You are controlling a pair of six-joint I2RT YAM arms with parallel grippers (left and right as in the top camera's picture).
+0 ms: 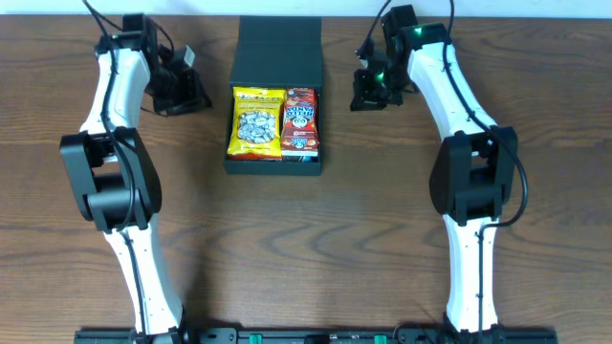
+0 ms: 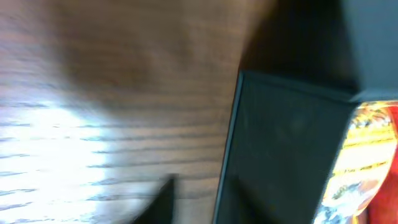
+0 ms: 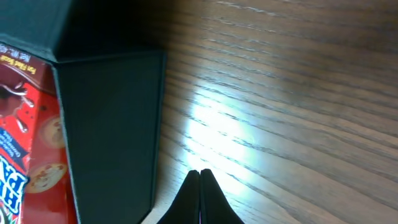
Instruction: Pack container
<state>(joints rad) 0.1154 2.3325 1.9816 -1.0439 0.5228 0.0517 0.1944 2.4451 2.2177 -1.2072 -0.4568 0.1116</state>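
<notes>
The container (image 1: pixel 274 167) is a black box at the table's back centre, its flap lid (image 1: pixel 277 48) open behind it. Inside lie a yellow snack packet (image 1: pixel 256 122) on the left and a red snack packet (image 1: pixel 300 122) on the right. My left gripper (image 1: pixel 196 96) is left of the box, nearly shut and empty. In the blurred left wrist view its jaws (image 2: pixel 204 182) are beside the box wall (image 2: pixel 280 149), with the yellow packet (image 2: pixel 367 155) behind. My right gripper (image 1: pixel 363 96) is right of the box, shut and empty (image 3: pixel 200 173), beside the box wall (image 3: pixel 112 124) and red packet (image 3: pixel 25 137).
The wooden table (image 1: pixel 306 248) spreads bare in front of the box. Both arm bases stand at the front edge.
</notes>
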